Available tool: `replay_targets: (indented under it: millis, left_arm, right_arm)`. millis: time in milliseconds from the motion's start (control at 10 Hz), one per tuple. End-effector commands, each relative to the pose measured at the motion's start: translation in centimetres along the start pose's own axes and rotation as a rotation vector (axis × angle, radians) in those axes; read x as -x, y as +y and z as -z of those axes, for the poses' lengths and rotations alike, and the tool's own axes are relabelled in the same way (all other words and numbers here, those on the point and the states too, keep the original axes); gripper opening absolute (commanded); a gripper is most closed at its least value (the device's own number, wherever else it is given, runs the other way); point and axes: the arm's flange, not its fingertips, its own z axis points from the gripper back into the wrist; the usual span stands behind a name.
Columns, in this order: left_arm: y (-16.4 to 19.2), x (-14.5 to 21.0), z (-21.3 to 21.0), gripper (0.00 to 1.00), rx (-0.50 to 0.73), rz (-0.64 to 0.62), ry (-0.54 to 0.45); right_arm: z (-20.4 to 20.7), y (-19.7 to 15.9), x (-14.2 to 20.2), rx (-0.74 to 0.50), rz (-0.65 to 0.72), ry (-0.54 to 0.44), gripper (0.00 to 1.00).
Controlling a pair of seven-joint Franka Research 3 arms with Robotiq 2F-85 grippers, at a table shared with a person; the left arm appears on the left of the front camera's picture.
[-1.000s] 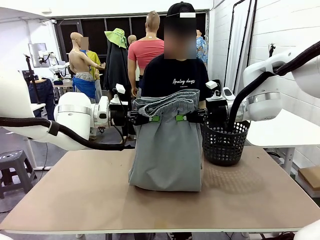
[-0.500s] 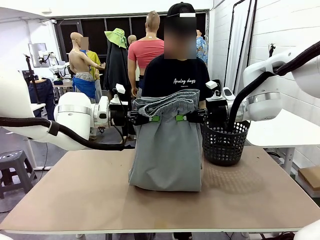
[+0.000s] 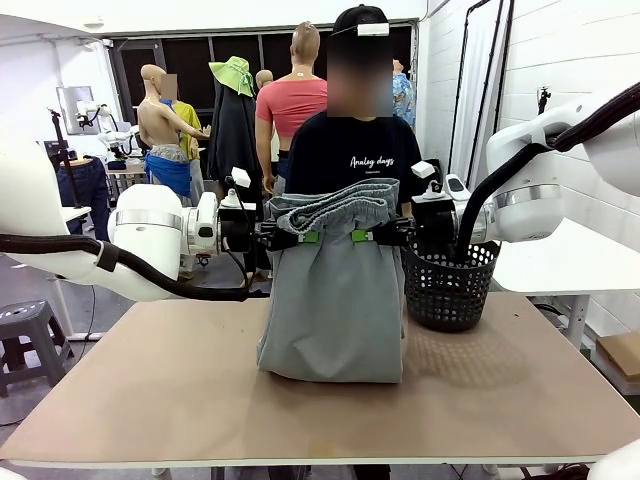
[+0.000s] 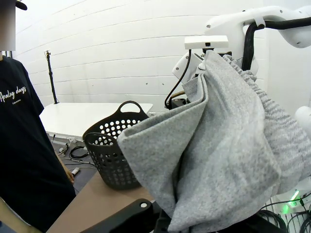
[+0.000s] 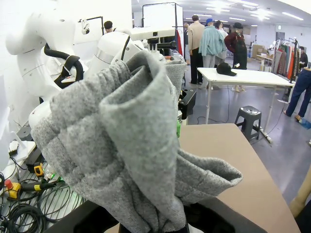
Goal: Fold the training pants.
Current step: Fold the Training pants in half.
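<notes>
- The table (image 3: 150, 390) has a tan top; the near edge and both near corners carry nothing that I can see.
- The training pants (image 3: 333, 300) hang in front of me above the middle of the table, doubled over. The lower fold rests on the tabletop, roughly midway between the near and far edges; the gathered waistband stands at the top.
- My left gripper (image 3: 305, 237) comes in level from the left side and is pinched on the training pants just under the waistband, left of centre. A green pad shows against the fabric.
- My right gripper (image 3: 362, 236) comes in level from the right side and is likewise pinched on the training pants just under the waistband, right of centre. The two grips sit near each other, apart.
- In both wrist views the grey cloth bunches over my fingers and hides them.
- A black mesh basket (image 3: 448, 285) stands towards the far right corner of the table, just beside the hanging cloth.
- A person (image 3: 352, 150) in a black printed shirt stands beyond the far edge, behind the pants.
</notes>
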Motion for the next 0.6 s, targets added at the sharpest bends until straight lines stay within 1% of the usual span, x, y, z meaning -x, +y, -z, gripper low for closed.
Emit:
replay_targets:
  millis: [0,500]
  left_arm:
    - [-0.1,-0.23,0.02,0.0,0.004,0.004,0.007]
    - [-0.1,-0.23,0.02,0.0,0.004,0.004,0.007]
  right_arm:
    - [0.04,0.03,-0.14,-0.005,0.0,-0.003,0.0]
    - [0.04,0.03,-0.14,-0.005,0.0,-0.003,0.0]
